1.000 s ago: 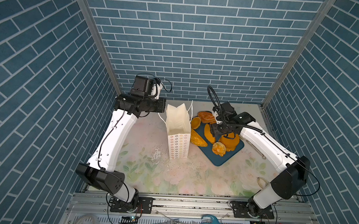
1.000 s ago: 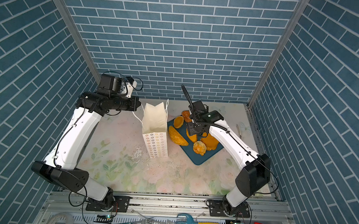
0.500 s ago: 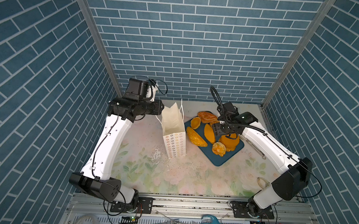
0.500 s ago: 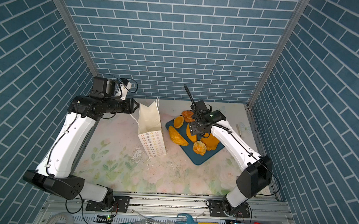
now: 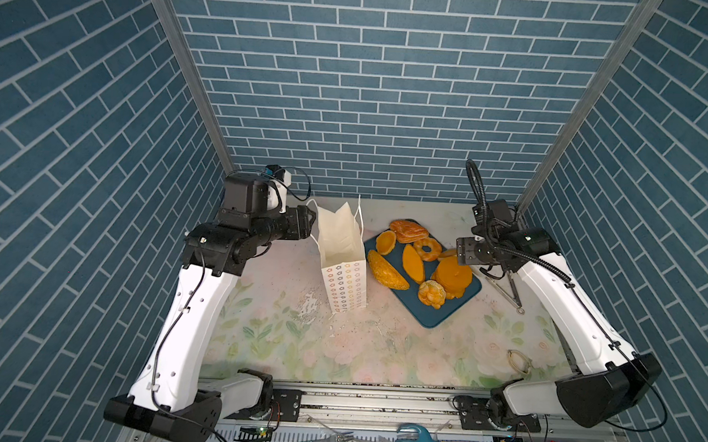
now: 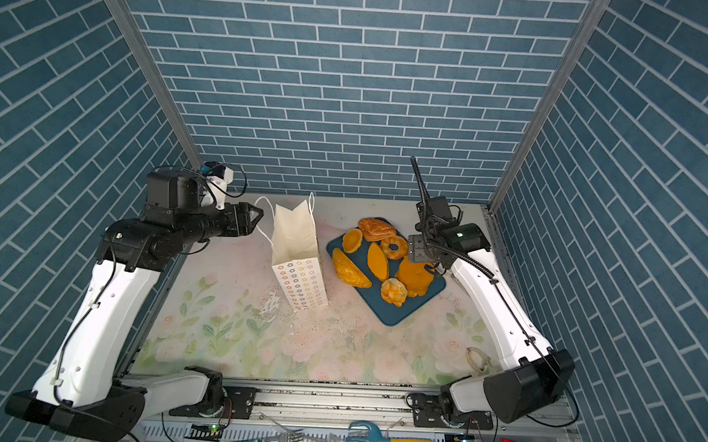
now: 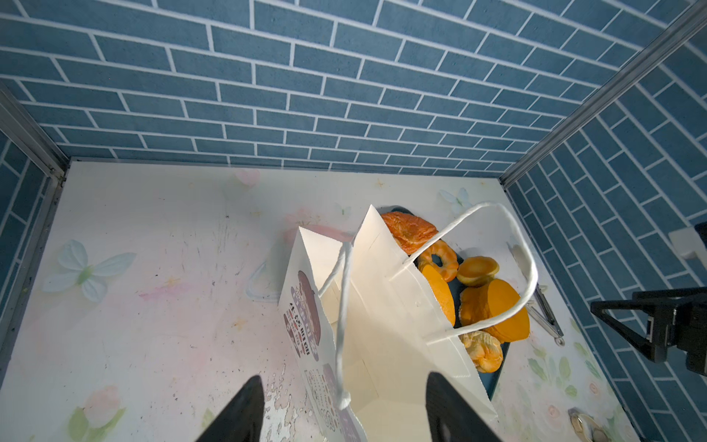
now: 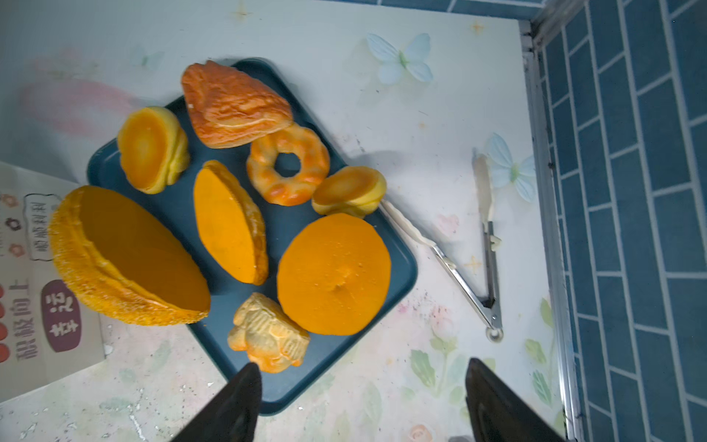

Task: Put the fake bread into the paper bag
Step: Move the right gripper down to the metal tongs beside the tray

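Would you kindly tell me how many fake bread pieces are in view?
8, all on the blue tray: flaky pastry, ring doughnut, small round cake, second small cake, large oval loaf, smaller oval loaf, thick round cake, knotted bun. More may hide inside the paper bag.

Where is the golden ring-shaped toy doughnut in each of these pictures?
In a top view: doughnut on the dark blue tray, right of the white paper bag.
In a top view: doughnut, same place.
Left wrist view: doughnut just beyond the bag's rim.
Right wrist view: doughnut beside the flaky pastry.
Shared landmark: the tray.
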Tool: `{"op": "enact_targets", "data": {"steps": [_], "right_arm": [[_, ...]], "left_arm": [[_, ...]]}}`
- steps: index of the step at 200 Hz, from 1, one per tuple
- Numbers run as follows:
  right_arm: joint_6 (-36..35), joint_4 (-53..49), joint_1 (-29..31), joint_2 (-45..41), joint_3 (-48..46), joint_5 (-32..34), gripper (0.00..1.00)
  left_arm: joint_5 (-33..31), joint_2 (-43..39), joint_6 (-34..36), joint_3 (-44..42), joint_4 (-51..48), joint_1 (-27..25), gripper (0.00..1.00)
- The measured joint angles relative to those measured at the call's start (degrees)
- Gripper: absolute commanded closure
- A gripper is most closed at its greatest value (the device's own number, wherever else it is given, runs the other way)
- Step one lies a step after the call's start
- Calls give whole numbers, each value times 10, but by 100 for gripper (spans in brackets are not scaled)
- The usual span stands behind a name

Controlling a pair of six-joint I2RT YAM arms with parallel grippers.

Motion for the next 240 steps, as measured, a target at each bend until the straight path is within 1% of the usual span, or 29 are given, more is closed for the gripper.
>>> {"op": "enact_targets", "data": {"steps": [20,48,79,98,118,139,180,240], "right_arm": [[-1,-15,-63,-12,-10,-13,16],[-7,-19,-149,-3,-38,-35,16],[-29,-13,-230,48,-73,-58,17],[-52,-5,-274,83,-88,-68,17],[-73,9,-310,116,-96,-94,17],[-96,32,-332,148,-96,-115,17],[-142,73,-337,203,-96,-124,16],[-171,94,-356,267,-95,-129,17]], "left_arm": [[10,-10,-2,-8,16,12,29],[28,-12,-2,-26,34,35,29],[47,-1,0,-33,47,58,28],[54,5,6,-31,50,60,28],[66,12,14,-29,54,61,27],[74,20,19,-22,56,62,26],[84,37,25,10,61,62,26],[104,58,28,28,64,63,25]]}}
